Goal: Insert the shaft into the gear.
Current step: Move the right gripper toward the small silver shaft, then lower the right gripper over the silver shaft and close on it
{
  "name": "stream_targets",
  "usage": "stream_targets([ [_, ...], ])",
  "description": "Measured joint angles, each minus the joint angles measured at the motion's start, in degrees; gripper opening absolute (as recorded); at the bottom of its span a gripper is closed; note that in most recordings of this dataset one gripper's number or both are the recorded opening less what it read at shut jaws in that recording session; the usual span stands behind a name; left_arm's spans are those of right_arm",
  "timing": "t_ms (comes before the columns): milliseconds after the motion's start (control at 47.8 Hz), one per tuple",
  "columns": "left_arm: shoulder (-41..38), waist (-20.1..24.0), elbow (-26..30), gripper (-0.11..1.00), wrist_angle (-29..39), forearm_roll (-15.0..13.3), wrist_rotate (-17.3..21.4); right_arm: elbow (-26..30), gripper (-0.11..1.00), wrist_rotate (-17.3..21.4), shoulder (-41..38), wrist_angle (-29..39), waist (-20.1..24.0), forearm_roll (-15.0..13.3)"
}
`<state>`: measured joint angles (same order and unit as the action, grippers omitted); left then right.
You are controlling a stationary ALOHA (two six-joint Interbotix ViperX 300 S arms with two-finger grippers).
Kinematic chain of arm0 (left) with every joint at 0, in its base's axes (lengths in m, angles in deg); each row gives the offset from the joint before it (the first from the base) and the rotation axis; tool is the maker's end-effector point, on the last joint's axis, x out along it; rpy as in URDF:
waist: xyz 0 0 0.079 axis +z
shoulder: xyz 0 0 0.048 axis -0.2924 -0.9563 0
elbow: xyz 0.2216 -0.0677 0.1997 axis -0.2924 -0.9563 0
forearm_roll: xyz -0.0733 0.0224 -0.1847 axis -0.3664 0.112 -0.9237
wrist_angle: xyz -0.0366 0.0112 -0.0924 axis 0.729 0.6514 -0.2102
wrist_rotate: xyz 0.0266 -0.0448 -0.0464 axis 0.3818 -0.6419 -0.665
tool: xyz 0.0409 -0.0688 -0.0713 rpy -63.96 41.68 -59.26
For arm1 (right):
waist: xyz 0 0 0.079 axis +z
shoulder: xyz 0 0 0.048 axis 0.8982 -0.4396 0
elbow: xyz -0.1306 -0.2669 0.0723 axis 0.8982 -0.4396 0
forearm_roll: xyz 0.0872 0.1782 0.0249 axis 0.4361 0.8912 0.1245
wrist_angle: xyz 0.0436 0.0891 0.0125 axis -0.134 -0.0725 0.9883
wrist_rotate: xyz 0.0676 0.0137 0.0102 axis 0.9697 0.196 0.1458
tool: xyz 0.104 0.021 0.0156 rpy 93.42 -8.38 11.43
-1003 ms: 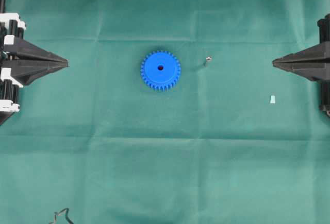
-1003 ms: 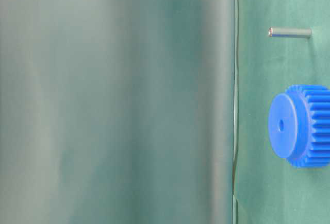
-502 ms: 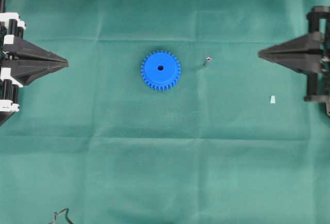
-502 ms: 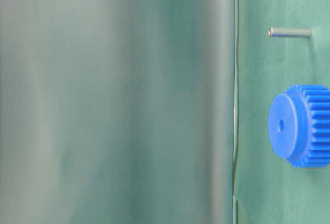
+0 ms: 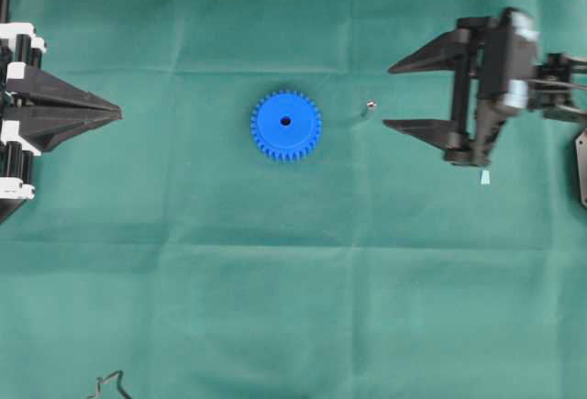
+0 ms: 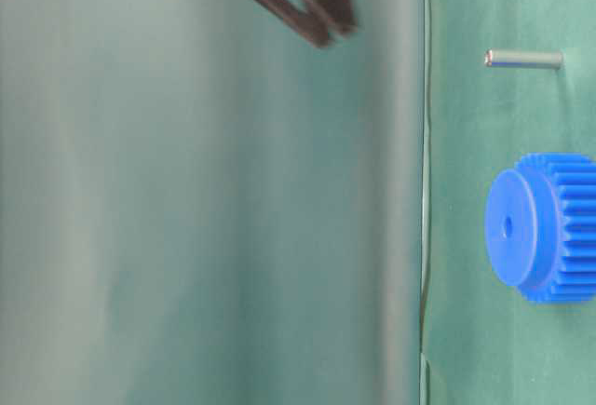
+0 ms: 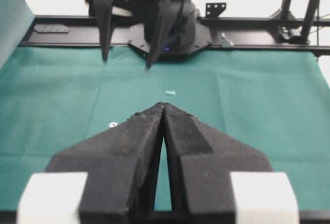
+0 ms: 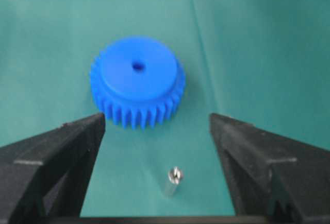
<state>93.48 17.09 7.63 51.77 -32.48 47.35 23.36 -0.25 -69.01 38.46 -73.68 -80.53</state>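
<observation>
right fingers (image 5: 393, 96): spread wide, nothing held | left fingers (image 5: 117, 112): pressed together, nothing held | short silvery metal shaft (image 5: 369, 105): stood upright beside toothed blue plastic gear (image 5: 285, 125)

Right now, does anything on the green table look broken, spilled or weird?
Nothing looks broken or spilled. The blue gear lies flat, the shaft stands upright beside it, and one small pale scrap sits loose on the cloth.
</observation>
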Motion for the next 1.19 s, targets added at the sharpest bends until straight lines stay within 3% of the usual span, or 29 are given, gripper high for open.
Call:
stream_targets([
  [293, -0.5, 0.0, 0.0, 0.0, 0.1, 0.0, 0.0, 1.7, 0.87, 0.0, -12.1, -2.6, -1.2, 2.6],
  [753, -0.5, 0.0, 0.0, 0.0, 0.4, 0.0, 0.0, 1.9, 0.83, 0.0, -16.0, -2.8, -1.3, 4.0],
  [836, -0.6, 0.0, 0.0, 0.0, 0.4, 0.0, 0.0, 1.9, 0.75, 0.0, -16.1, -2.8, -1.3, 4.1],
  [1066, -0.5, 0.0, 0.0, 0.0, 0.4, 0.0, 0.0, 1.9, 0.19, 0.0, -16.3, -2.5, -1.3, 4.2],
  [1191, -0.5, 0.0, 0.0, 0.0, 0.4, 0.0, 0.0, 2.0, 0.17, 0.0, -16.3, -1.8, -1.3, 4.2],
])
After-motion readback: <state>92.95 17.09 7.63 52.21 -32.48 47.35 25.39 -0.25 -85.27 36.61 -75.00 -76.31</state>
